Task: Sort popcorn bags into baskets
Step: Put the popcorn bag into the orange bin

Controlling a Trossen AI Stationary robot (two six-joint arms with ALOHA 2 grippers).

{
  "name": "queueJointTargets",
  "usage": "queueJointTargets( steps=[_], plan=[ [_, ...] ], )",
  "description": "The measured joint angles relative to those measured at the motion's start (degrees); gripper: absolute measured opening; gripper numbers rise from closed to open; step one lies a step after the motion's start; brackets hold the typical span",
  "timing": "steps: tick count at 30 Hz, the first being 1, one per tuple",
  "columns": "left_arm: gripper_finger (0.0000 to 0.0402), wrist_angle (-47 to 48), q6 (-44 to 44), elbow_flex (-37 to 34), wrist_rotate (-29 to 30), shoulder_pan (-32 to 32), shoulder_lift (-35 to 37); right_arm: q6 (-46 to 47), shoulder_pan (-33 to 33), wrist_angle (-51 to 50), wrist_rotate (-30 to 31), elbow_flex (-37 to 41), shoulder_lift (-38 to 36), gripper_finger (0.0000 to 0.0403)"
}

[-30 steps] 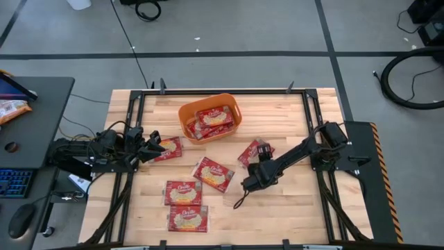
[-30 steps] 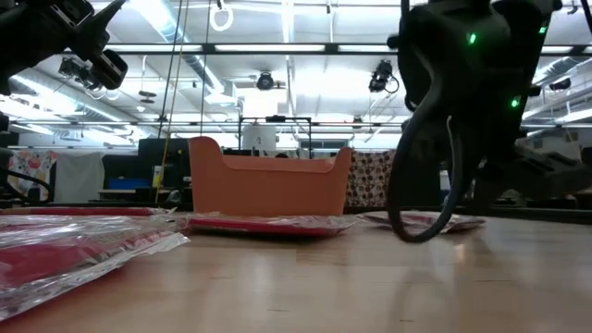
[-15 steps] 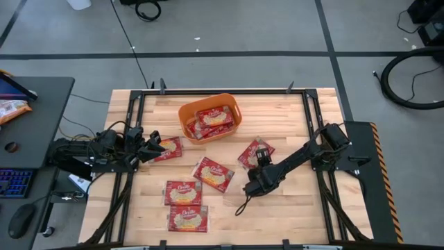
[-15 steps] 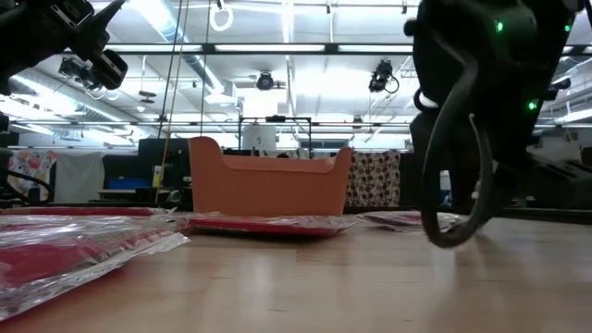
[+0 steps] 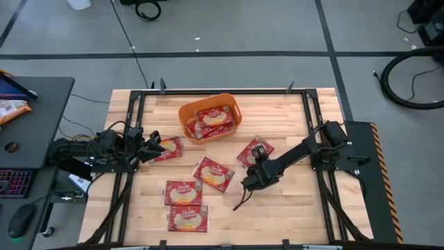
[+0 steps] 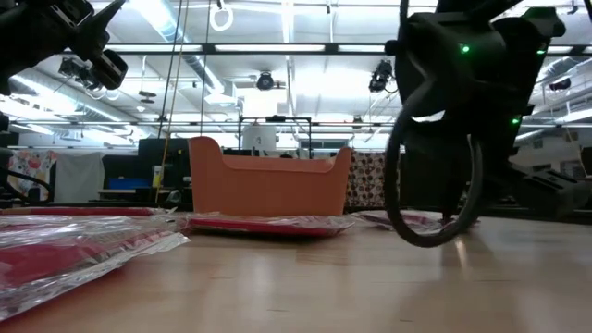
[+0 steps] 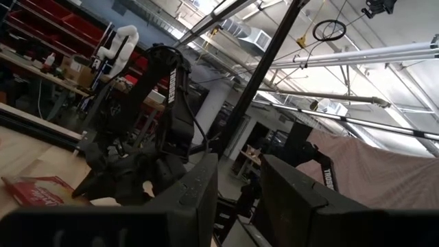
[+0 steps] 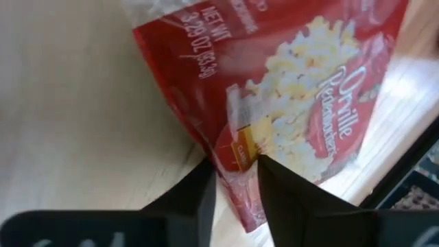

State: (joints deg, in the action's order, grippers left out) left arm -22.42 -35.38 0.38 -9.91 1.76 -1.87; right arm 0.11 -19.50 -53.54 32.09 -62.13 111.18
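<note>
Red popcorn bags with cream labels lie flat on the wooden table: one right of centre (image 5: 248,151), one in the middle (image 5: 214,173), two near the front (image 5: 184,192) (image 5: 188,218), one at the left (image 5: 168,148). Several more lie in the orange basket (image 5: 184,111) (image 6: 268,180) at the far middle. My right gripper (image 5: 254,173) (image 8: 236,165) hangs over the right-of-centre bag (image 8: 309,89), its fingers a narrow gap apart above one corner. My left gripper (image 5: 155,144) (image 7: 240,182) waits open beside the left bag, tipped upward. My right gripper comes at the bag from above, at a corner (image 8: 236,195) on its long edge. That corner shows through the narrow gap between the two fingers (image 8: 281,185). The bag lies flat on the table. I cannot tell whether the fingers touch it.
Black rails run along the table's left (image 5: 132,139) and right (image 5: 313,139) sides. A cable loop (image 5: 239,200) (image 6: 430,231) hangs from the right arm close to the tabletop. A dark desk (image 5: 35,118) with an orange-red packet (image 5: 10,107) stands left of the table.
My right gripper has shifted a little toward the table's right and near edges, then come back toward the left, ending close to where it began. The bags on the table have stayed put.
</note>
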Motion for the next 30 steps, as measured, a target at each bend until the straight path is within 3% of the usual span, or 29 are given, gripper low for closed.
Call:
queueJointTargets(
  steps=[7, 16, 30],
  plan=[
    [0.0117, 0.01, 0.00, 0.00, 0.00, -0.02, 0.00, -1.21, 1.54, 1.07, -3.32, -0.02, 0.04, 0.0011],
    [0.0117, 0.01, 0.03, 0.00, 0.00, -0.02, 0.00, 3.83, 0.26, -6.05, -0.67, -5.08, 0.46, 0.0006],
    [0.0117, 0.01, 0.07, 0.00, -0.02, -0.02, 0.00, 3.81, 0.21, -14.94, 2.99, -16.95, 0.37, 0.0002]
  ],
)
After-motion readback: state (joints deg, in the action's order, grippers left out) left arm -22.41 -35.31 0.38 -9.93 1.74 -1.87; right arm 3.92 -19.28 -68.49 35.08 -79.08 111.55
